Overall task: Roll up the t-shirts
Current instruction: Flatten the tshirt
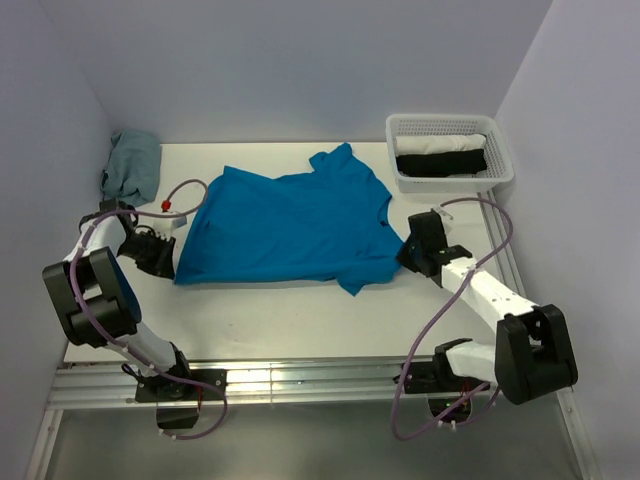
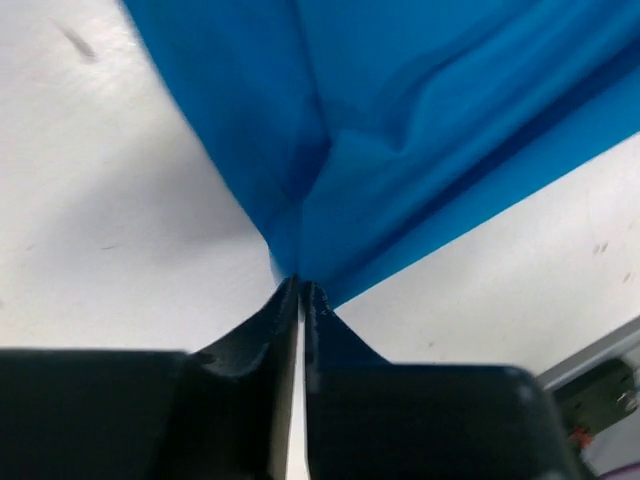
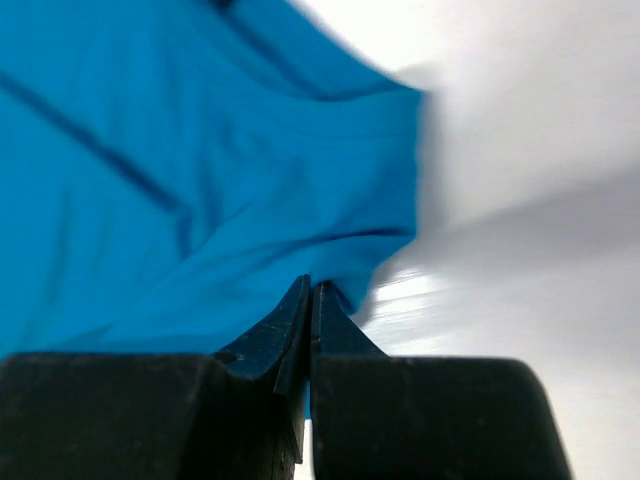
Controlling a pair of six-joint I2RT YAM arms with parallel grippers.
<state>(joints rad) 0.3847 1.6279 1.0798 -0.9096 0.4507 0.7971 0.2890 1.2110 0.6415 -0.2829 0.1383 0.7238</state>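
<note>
Left claw: the left gripper [image 2: 300, 288] has its fingers pressed almost together, with only a thin slit between them. An edge of the blue t-shirt [image 2: 400, 130] is gathered to a point at their tips, so it reads as a pinch on the cloth.
Right claw: the right gripper [image 3: 310, 292] is pressed shut, with the shirt's edge caught at its tips.
Where the claws sit: in the overhead view the left gripper is at the shirt's near-left corner and the right gripper at its right-hand edge, one at each end.
T-shirt: it lies spread across the middle of the white table [image 1: 300, 320], mostly flat, with a few diagonal creases. No part of it is rolled.
Further out: a white mesh basket [image 1: 455, 183] stands at the far right corner, holding a white roll [image 1: 440, 143] and a black roll [image 1: 440, 164]. A grey-blue cloth [image 1: 132, 165] is bunched in the far left corner.
Step in hand: probably stretching and flattening the shirt before rolling.
Next move calls for: even tension from both ends to smooth the creases, then a clean release so the thin cloth does not drag, and a fresh grip along one edge to start the roll.
</note>
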